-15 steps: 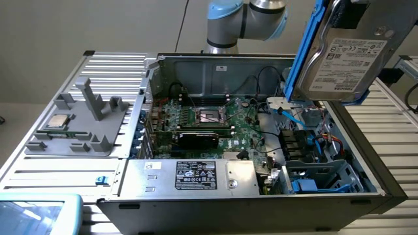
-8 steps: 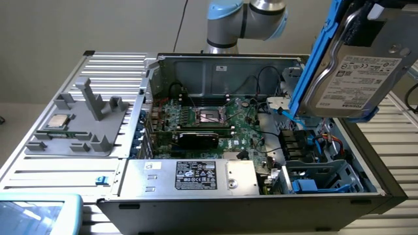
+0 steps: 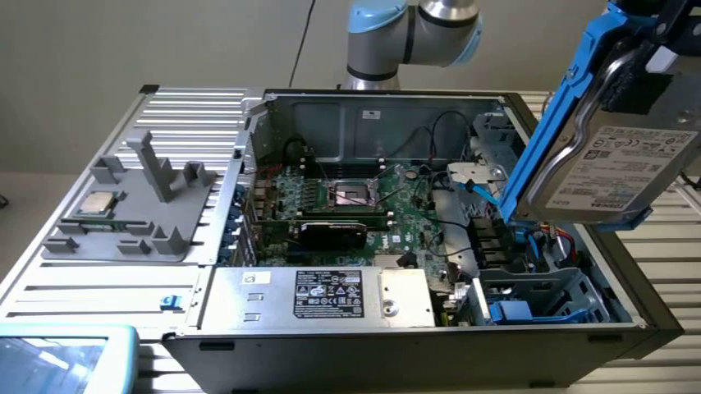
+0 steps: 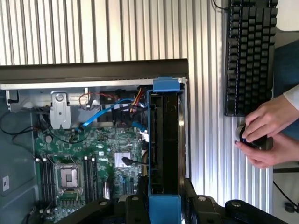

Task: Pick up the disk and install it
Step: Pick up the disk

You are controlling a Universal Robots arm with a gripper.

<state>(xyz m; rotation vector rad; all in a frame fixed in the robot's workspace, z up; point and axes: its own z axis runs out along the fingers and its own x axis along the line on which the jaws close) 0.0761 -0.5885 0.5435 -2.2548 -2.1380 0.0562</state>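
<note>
Between the narrowed jaws of the black gripper (image 4: 163, 205), clamped near one end: flat silver-grey hard drive with white label and bright blue plastic carrier (image 3: 608, 164), hanging tilted over the open black computer case (image 3: 383, 107), exterior view's right. Likely dense, rigid, shock-sensitive; smooth faces, firm hold on carrier edges advisable. Beyond, ribbed metal counter (image 3: 110, 287).

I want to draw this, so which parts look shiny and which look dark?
Exterior view: light glints along the silver edge of the disk, and the outer wall of the computer case looks dark. Wrist view: the ribbed table glares bright, while the case's rim looks almost black.
</note>
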